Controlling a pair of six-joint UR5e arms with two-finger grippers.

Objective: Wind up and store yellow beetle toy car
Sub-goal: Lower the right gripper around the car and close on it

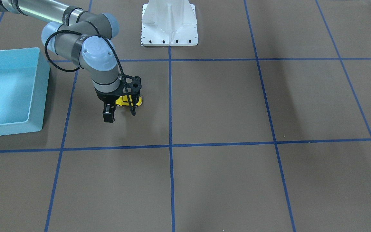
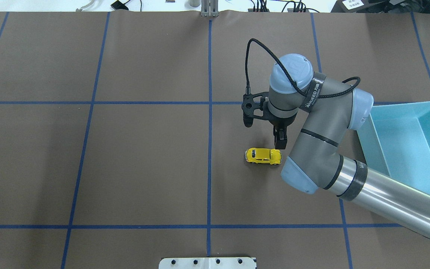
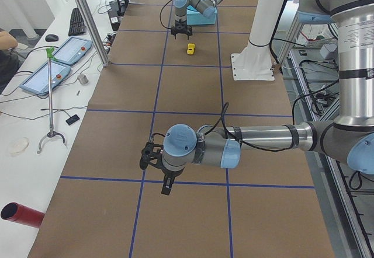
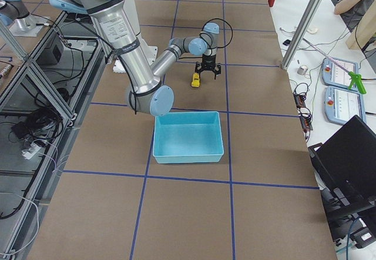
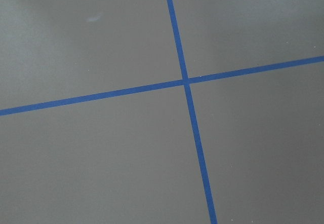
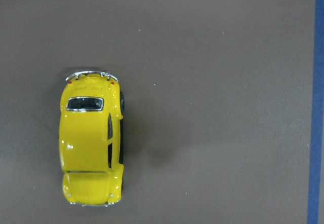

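While hanging fingers-apart, clamps nothing at right gripper (image 2: 280, 144). Just robotward of it, apart: car (image 2: 263, 155), on wheels on bare mat (image 2: 144, 168), with open room all round. Off to the right, bin (image 2: 377, 130) rim. Left gripper (image 3: 166, 188) hangs open, clamps nothing.

yellow beetle toy car (image 6: 91, 143): glossy bright yellow is shown, set off by dark windows, black wheels and silvery bumpers.
surface (image 2: 144, 168): a plain brown is seen, crossed by a grid.
tape lines (image 2: 209, 149): blue throughout; wide squares are marked out.
bin (image 1: 11, 130): light blue inside and out, unpatterned.
right arm (image 2: 323, 149): grey segments are capped in pale blue; one tube is left bare silver, banded in black.
right pincer (image 4: 207, 73): black.
cable (image 2: 247, 67): black, braided.
base plate (image 1: 169, 24): white, dotted with black holes along its edge.
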